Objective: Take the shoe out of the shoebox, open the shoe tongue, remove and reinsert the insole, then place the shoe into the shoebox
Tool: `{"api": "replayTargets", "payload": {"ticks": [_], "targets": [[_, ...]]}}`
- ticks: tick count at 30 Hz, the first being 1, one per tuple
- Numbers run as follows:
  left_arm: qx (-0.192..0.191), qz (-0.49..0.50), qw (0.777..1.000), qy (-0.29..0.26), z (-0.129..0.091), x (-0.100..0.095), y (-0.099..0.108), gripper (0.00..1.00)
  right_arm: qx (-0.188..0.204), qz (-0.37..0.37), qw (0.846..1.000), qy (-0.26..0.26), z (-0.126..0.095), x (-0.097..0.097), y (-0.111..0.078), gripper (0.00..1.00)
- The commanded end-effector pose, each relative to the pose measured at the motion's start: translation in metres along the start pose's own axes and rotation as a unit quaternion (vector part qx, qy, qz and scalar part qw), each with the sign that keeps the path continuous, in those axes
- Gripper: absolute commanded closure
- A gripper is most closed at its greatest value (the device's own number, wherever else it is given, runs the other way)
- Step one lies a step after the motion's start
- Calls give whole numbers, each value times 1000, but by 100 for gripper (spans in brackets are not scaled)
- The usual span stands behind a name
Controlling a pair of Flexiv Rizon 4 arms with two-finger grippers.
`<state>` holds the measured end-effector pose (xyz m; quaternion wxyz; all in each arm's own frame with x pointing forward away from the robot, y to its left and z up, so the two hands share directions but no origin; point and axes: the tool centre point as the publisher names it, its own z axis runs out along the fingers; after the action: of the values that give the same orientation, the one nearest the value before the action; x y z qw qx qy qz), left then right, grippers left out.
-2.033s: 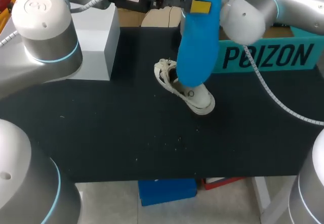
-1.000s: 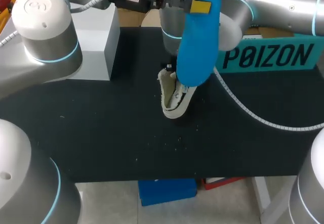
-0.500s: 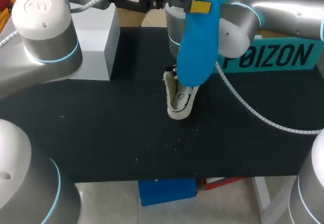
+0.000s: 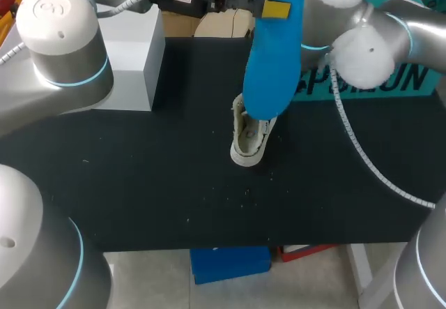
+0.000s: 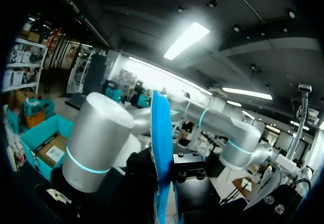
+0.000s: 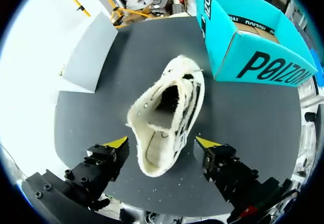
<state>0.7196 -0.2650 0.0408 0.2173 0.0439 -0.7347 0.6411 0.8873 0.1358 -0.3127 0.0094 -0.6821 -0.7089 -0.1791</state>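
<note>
The shoe (image 4: 249, 140) is set near the middle of the table (image 4: 139, 183) with its opening turned up. The blue insole (image 4: 272, 51) is held in the air above and in front of it, so part of the shoe is hidden in the head view. In the right wrist view the whole shoe (image 6: 167, 110) is seen from above. One end is placed between the spread fingers of the right gripper (image 6: 162, 143), which is open and touches it on neither side. In the left wrist view only the insole (image 5: 161, 148) is seen, edge-on and upright. In the head view it is clamped by the left gripper (image 4: 268, 8), one yellow tip pressed on its face. The open shoebox (image 6: 253, 47) is found beside the shoe near the far right edge, apart from it. The white block (image 4: 132, 58) is kept well apart at the far left, and bare table is left around the shoe.
</note>
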Motion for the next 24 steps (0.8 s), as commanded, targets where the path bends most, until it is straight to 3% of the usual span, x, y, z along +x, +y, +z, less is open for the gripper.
{"api": "replayTargets", "payload": {"ticks": [1, 14, 19, 21, 24], "targets": [[0, 0, 1000, -1, 1, 0, 1, 100, -35, -57, 965, 255, -41, -14, -11, 0], [0, 0, 1000, -1, 1, 0, 1, 100, -35, -57, 965, 255, -41, -14, -11, 0], [0, 0, 1000, -1, 1, 0, 1, 100, -46, 23, 940, 337, -61, -25, -11, 0], [0, 0, 1000, -1, 1, 0, 1, 100, -51, 24, 942, 332, -66, -26, -10, 0], [0, 0, 1000, -1, 1, 0, 1, 100, -57, 40, 930, 360, -73, -25, -10, 0]]}}
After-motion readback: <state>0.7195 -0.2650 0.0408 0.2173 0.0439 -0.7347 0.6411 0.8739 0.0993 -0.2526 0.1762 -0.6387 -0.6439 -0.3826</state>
